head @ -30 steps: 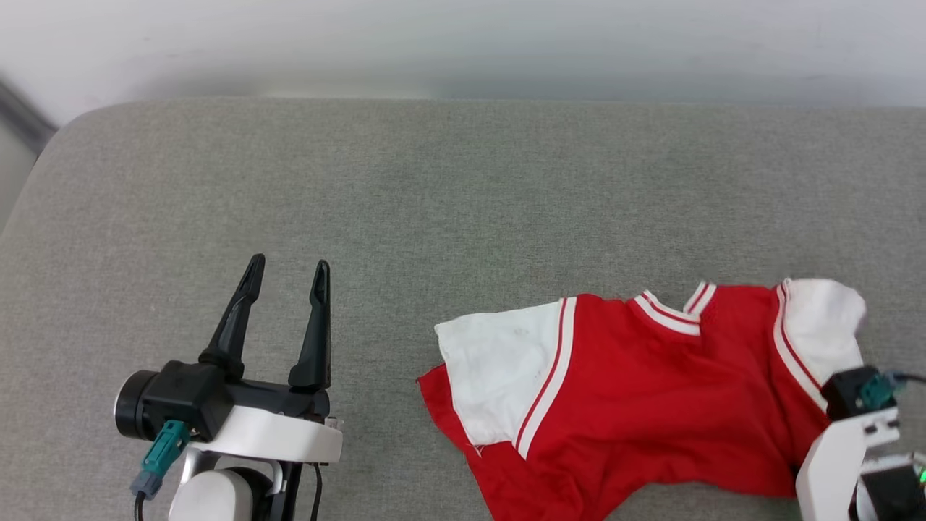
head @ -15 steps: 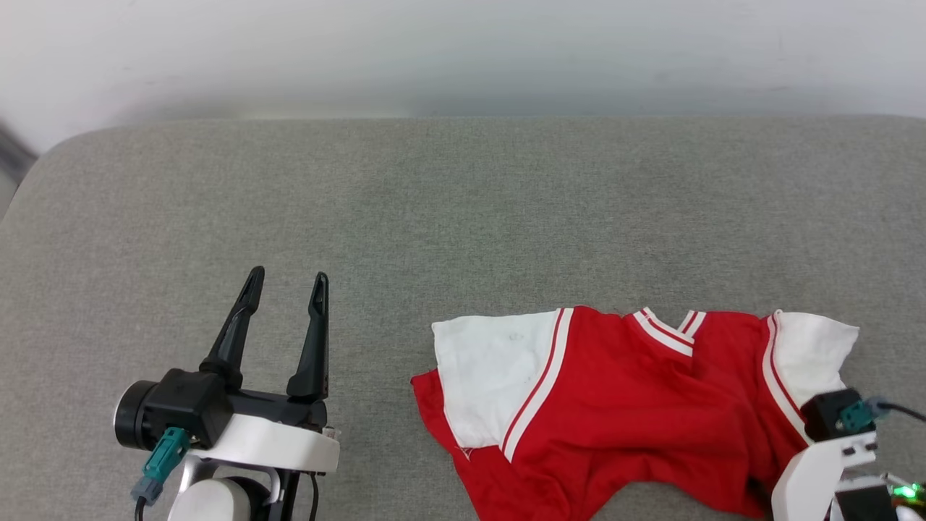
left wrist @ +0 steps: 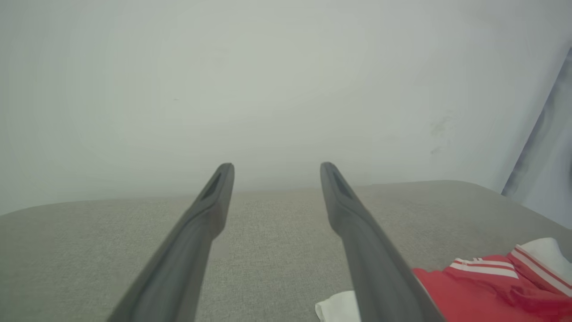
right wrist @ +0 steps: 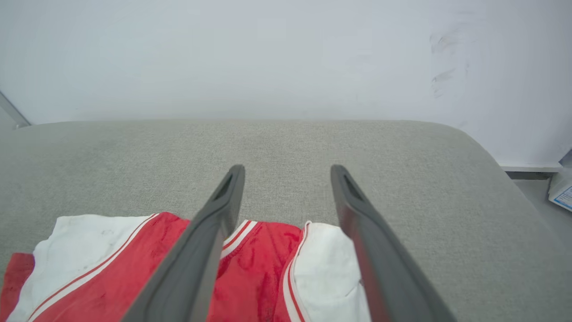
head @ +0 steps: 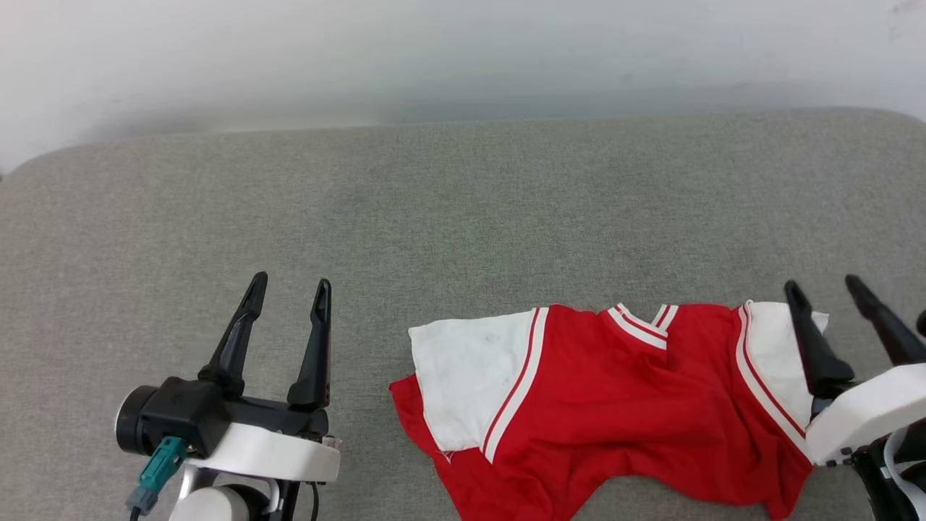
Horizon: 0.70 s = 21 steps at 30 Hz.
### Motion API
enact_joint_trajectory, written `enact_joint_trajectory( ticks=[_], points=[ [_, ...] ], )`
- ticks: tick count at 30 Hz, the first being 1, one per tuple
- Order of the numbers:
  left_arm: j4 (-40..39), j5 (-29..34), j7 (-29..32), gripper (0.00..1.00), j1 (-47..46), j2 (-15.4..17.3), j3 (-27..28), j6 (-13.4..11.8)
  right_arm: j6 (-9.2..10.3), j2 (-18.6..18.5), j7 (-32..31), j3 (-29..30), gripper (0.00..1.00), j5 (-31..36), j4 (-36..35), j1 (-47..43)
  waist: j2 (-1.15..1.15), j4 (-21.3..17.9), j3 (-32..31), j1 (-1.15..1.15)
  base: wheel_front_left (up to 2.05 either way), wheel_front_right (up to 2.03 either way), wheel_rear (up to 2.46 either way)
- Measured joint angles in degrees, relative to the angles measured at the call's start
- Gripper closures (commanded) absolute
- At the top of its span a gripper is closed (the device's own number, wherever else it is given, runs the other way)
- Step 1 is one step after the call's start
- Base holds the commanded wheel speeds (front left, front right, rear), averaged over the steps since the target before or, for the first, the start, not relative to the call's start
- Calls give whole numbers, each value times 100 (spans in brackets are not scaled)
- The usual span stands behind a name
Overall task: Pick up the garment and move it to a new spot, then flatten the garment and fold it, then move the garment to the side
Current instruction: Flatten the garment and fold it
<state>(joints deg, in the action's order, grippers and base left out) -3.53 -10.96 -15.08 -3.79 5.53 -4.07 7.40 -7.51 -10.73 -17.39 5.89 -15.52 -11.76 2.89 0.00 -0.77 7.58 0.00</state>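
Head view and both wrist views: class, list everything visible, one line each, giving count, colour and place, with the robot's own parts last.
Jersey-style fabric T-shirt: one, red with white short sleeves and striped trim, lying rumpled on the pad's near right.
Fabric-covered pad with rounded corners: one, grey, under the T-shirt.
Flat wall: one, white, behind the pad.
Printed paper item: one, white and blue, on the floor past the pad's right corner; too small to identify.
Left tool: one, dark fingers, open, over bare pad left of the T-shirt.
Right tool: one, dark fingers, open, above the robot's-right sleeve, holding nothing.
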Motion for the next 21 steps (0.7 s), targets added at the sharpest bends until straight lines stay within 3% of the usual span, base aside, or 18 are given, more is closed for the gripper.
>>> enact_joint_trajectory(
  ticks=[3, 8, 15, 21],
  points=[
    [57, -99, 135, 0, 1, 119, -187, 1, 1, 82, 579, 47, 0, 63, -34, 0, 0, -57, 80, 0, 0, 0, 0],
    [-20, -245, 1281, 0, -47, 498, -630, 10, 1, 220, 1238, 159, 0, 188, -118, 36, 0, -171, 281, 0, 0, 0, 0],
    [-215, -550, 3718, 0, -417, 711, -1018, 9, 1, 307, 1334, 201, 0, 267, -200, 60, 0, -311, 640, 0, 0, 0, 0],
    [-215, -493, 4720, 0, -893, 875, -1093, -59, 1, 347, 1392, 141, 0, 303, -302, 177, 0, -451, 941, 0, 0, 0, 0]
  ],
)
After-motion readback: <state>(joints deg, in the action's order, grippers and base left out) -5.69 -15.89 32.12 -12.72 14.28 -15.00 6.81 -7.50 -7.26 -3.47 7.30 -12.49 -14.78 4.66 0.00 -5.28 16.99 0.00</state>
